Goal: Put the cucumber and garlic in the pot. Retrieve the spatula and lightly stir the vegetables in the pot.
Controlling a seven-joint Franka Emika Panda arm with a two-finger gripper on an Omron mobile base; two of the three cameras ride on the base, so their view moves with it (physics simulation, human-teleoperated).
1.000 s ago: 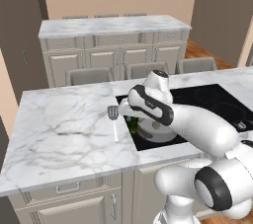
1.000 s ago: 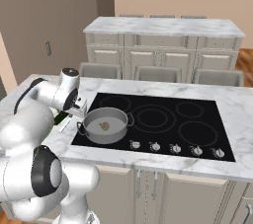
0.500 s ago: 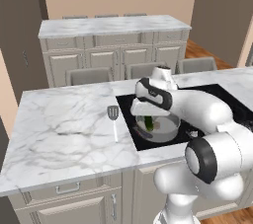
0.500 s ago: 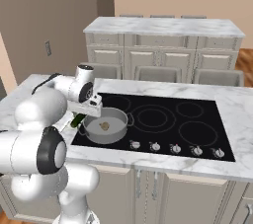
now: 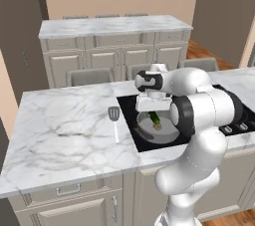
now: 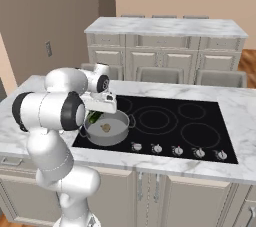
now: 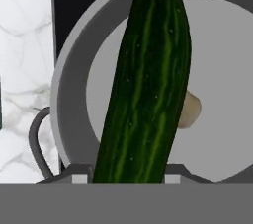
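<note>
Gripper [image 7: 129, 176] pinching cucumber [image 7: 148, 80] | directly over pot [image 7: 69, 85] | garlic [image 7: 189, 110] beneath, inside pot

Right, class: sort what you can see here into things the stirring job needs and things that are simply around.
Needed for the job:
- cucumber, held in the tool above the pot
- pot
- garlic, lying in the pot
- spatula, on the marble counter

Simply around:
- cooktop
- far cabinets
</note>
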